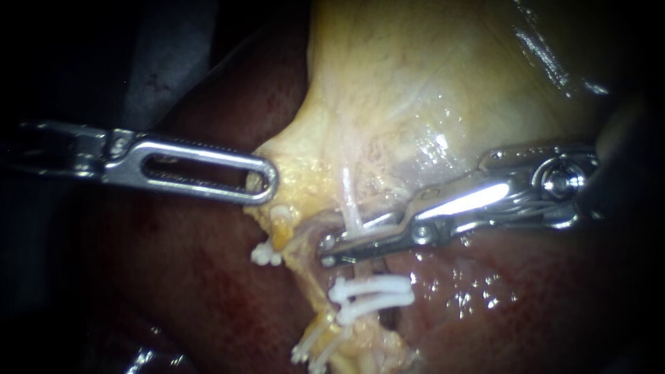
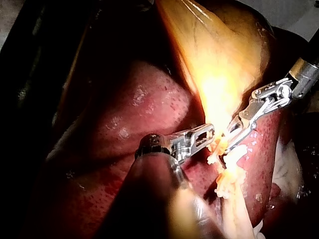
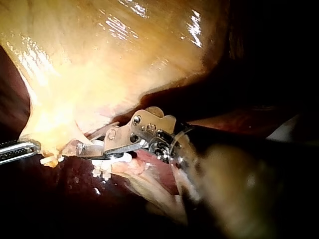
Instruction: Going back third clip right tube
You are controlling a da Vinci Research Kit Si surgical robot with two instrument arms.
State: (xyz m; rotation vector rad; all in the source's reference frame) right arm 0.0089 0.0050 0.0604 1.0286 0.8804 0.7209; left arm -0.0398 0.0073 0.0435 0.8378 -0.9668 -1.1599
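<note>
The pale yellow gallbladder [image 1: 415,83] lies over the dark red liver [image 1: 194,291]. My left instrument [image 1: 267,185] comes in from the left, its slotted jaws shut on the gallbladder's lower edge. My right instrument [image 1: 324,251] reaches in from the right, its slim jaws slightly open, and a thin white strand [image 1: 352,215] crosses the upper one. Just below those jaws, a stack of white clips [image 1: 370,291] sits across the right tube. More white clips [image 1: 267,255] mark the left tube under my left instrument's tip. The right wrist view shows the right instrument [image 3: 82,148] beside white clips [image 3: 102,167].
Further white clips [image 1: 312,353] cluster on yellow tissue at the lower edge of the endoscope view. Wet liver surface [image 1: 478,298] spreads under my right instrument. In the left wrist view both instruments [image 2: 210,132] [image 2: 230,133] meet tip to tip at the gallbladder's narrow end.
</note>
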